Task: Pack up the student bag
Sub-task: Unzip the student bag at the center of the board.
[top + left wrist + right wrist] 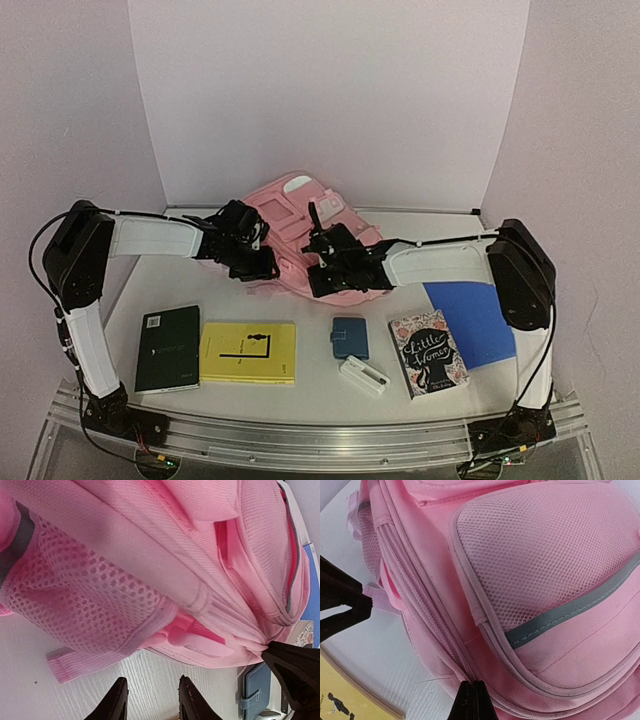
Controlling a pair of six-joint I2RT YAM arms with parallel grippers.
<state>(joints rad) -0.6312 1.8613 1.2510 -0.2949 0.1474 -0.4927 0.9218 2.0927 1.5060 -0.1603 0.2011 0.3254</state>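
The left gripper [152,681] is held spread beside the large soft pink fabric backpack [288,212]. The right gripper [471,689] is pressed together against its zipped edge.

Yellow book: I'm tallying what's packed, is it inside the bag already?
No, the yellow book lies on the table, outside the student bag.

Soft, even overhead light; faint shadow beneath the bag [150,580]. Wrist views sharp centrally, blurred along the lower edge.
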